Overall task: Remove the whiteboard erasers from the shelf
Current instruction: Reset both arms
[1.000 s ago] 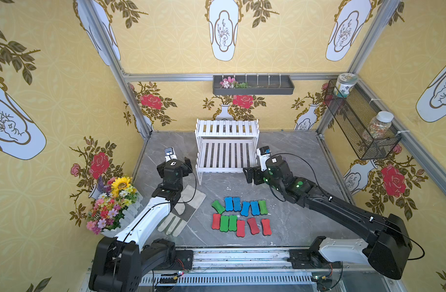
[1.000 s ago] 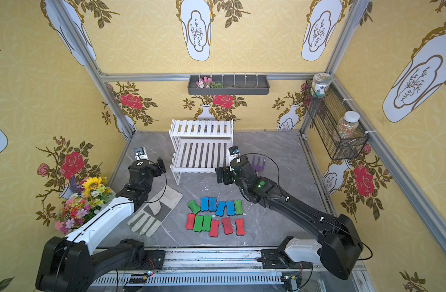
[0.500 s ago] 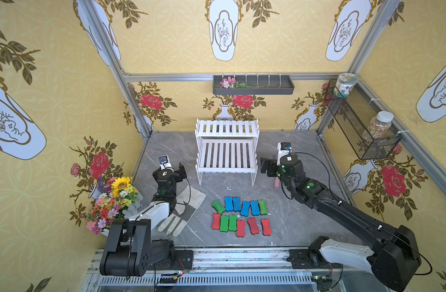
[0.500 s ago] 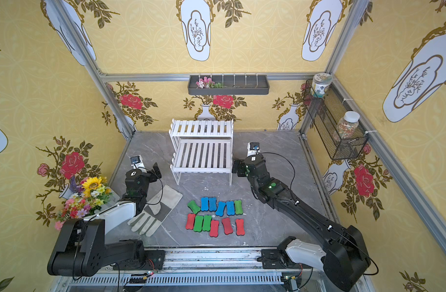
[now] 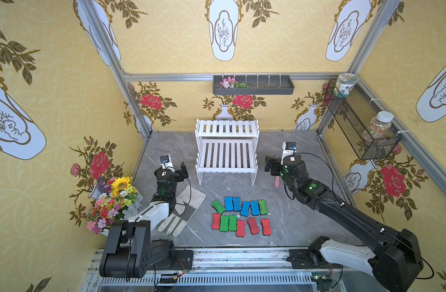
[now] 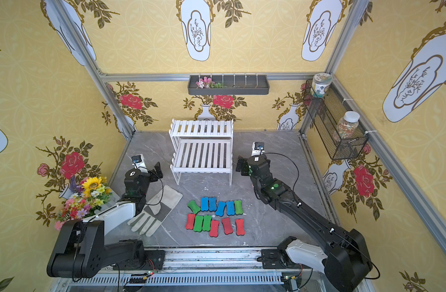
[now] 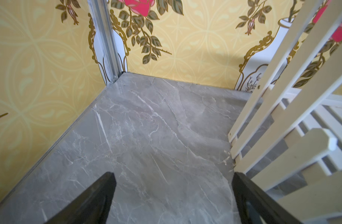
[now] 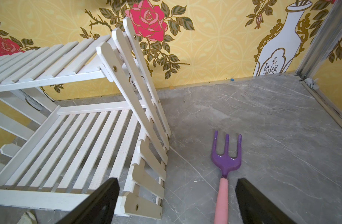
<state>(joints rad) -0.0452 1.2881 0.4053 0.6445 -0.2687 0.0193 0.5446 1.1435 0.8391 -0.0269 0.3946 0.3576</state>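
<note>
Several whiteboard erasers lie in two rows on the grey table in front of the shelf in both top views: blue ones [image 5: 228, 203] [image 6: 204, 203], green ones [image 5: 224, 223] and red ones [image 5: 266, 226]. The white two-tier shelf [image 5: 227, 169] [image 6: 201, 169] [image 8: 79, 139] stands at the back centre, and both its tiers are bare. My left gripper [image 5: 180, 171] [image 7: 173, 176] hovers open just left of the shelf [image 7: 282, 97], holding nothing. My right gripper [image 5: 270, 165] [image 8: 177, 181] hangs open at the shelf's right side, also holding nothing.
A purple garden fork [image 8: 226, 163] with a pink handle [image 5: 276, 182] lies under the right gripper. A grey glove [image 5: 184, 209] and a flower bouquet [image 5: 113, 202] sit front left. A dark wall tray [image 5: 253, 84] and a mesh basket [image 5: 361, 126] with jars hang on the walls.
The right gripper has moved right, away from the shelf's front corner. The left arm has folded back toward its base, with its gripper slightly nearer the front. Both stayed open.
</note>
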